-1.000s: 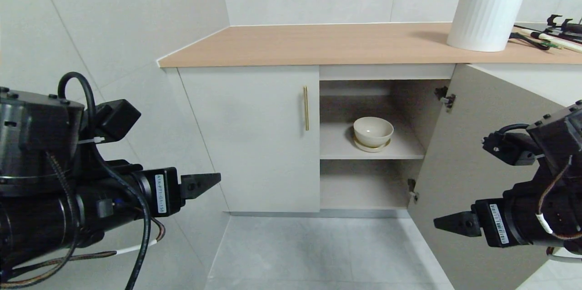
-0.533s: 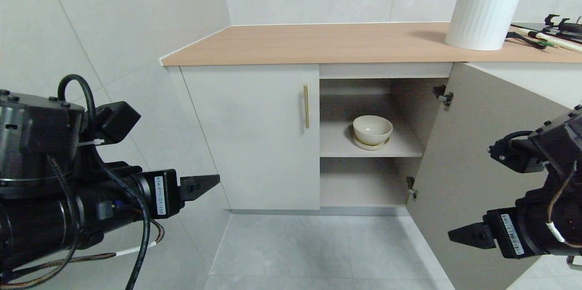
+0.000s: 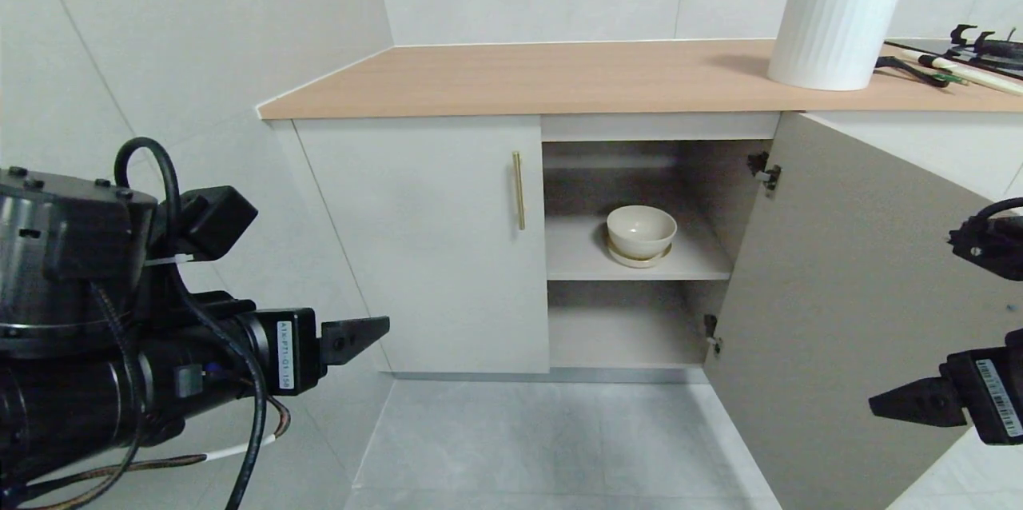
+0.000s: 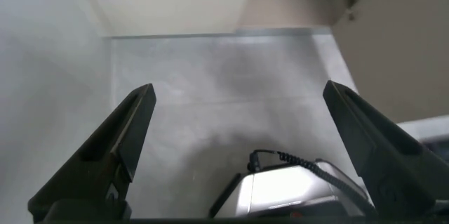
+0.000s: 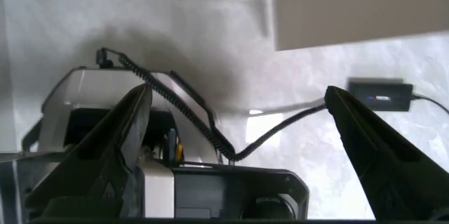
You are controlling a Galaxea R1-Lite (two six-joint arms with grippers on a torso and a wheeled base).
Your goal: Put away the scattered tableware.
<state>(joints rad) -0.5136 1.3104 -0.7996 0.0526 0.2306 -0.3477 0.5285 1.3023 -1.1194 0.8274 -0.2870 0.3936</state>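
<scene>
Bowl nested on a saucer, on the upper shelf of the open cabinet bay. Left gripper: released, empty, low beside the wall. Closed door with brass handle. Open door. Right gripper: released, empty, before the open door. Worktop carries a ribbed white container.

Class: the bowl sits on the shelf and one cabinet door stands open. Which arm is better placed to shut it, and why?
Right, likely. The right gripper hangs close by the open door; the left gripper sits across the cabinet, before the shut door. Both are empty.
</scene>
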